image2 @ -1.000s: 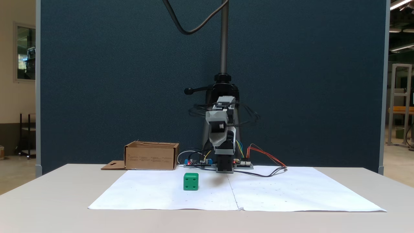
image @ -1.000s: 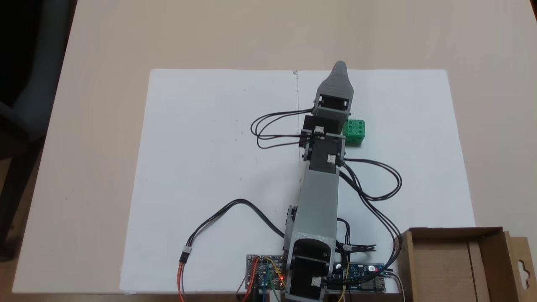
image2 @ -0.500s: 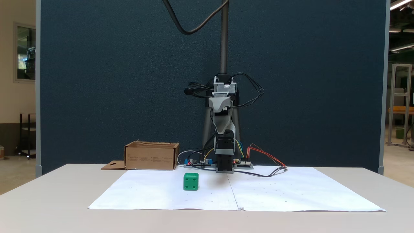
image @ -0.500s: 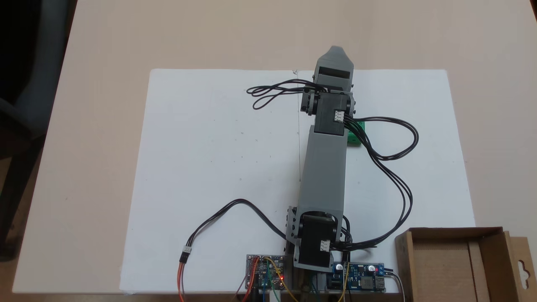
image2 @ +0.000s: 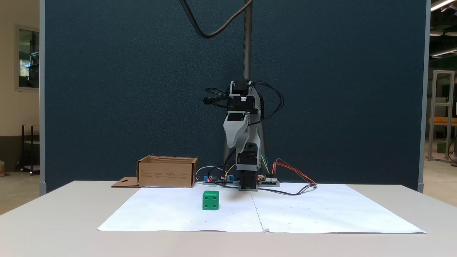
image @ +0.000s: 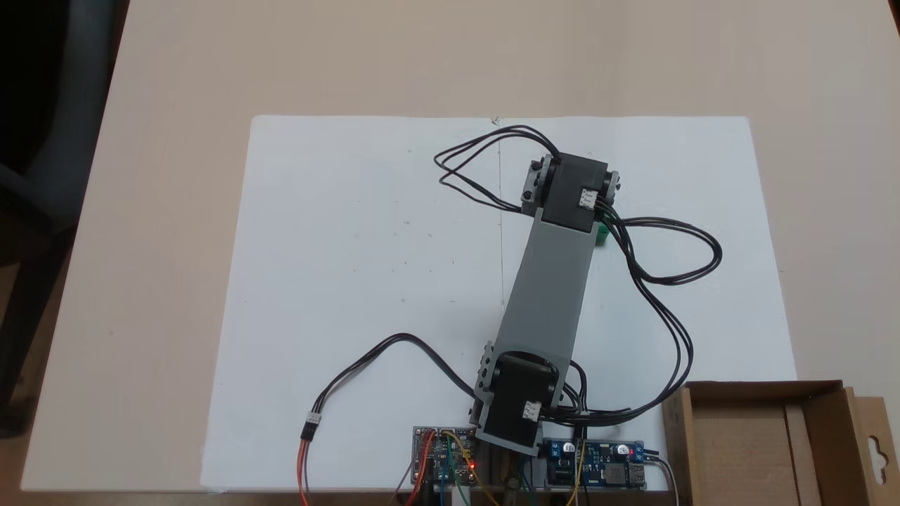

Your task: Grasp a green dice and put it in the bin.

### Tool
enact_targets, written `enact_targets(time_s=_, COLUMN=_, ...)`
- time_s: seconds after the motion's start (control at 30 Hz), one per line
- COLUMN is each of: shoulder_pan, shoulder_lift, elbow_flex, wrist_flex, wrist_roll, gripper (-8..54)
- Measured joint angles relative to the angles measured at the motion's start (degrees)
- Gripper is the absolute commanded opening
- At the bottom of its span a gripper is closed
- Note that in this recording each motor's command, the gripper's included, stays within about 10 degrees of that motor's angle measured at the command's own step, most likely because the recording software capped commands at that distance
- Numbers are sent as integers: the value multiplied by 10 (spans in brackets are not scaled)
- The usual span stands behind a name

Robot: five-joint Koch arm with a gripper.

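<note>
Since the arm (image2: 242,107) is folded over with its head pointing down, the gripper (image2: 231,144) hangs high above the table in the centre of the frame in a fixed view, well clear of everything. Its jaws line up one behind the other from that side, so honestly I can't tell if the pincer is wide or narrow. It carries nothing.

The green dice (image2: 210,200) sits on the white paper sheet (image2: 171,214), a bit left of centre and low in that frame. Looking down from above, only a green sliver (image: 602,236) pokes out right of centre, beside the arm's black motor. The bin (image: 756,443) sits in the lower right corner of the top-down frame, well apart from the dice.

Handling-wise it looks like a light, rigid plastic cube, probably a little slick with those rounded edges, not fragile. I'd pinch it on two opposite flat faces, centred, away from the corners.

Being a cube it has no real long axis. It rests flat, one face toward the front camera showing four pips, sides roughly square to the paper's edges.
</note>
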Motion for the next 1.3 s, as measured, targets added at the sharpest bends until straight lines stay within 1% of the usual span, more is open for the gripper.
enact_targets(time_s=0.13, shoulder_pan=33, shoulder_lift=-13, elbow_flex=-1, wrist_flex=33, wrist_roll=-33, gripper=451)
enact_targets(time_s=0.23, shoulder_pan=40, shoulder_lift=-37, elbow_flex=-1, wrist_flex=32, wrist_roll=-77, gripper=451)
enact_targets(time_s=0.33, shoulder_pan=46, shoulder_lift=-38, elbow_flex=-8, wrist_flex=33, wrist_roll=-129, gripper=451)
enact_targets(time_s=0.53, shoulder_pan=113, shoulder_lift=-91, elbow_flex=-131, wrist_flex=33, wrist_roll=-221, gripper=448)
enact_targets(time_s=0.6, shoulder_pan=124, shoulder_lift=-110, elbow_flex=-148, wrist_flex=33, wrist_roll=-239, gripper=448)
enact_targets(time_s=0.77, shoulder_pan=134, shoulder_lift=-148, elbow_flex=-178, wrist_flex=33, wrist_roll=-250, gripper=451)
enact_targets(time_s=1.0, shoulder_pan=152, shoulder_lift=-200, elbow_flex=-178, wrist_flex=33, wrist_roll=-250, gripper=453)
enact_targets(time_s=1.2, shoulder_pan=144, shoulder_lift=-280, elbow_flex=-198, wrist_flex=25, wrist_roll=-250, gripper=452)
enact_targets(time_s=1.3, shoulder_pan=142, shoulder_lift=-288, elbow_flex=-198, wrist_flex=11, wrist_roll=-250, gripper=451)
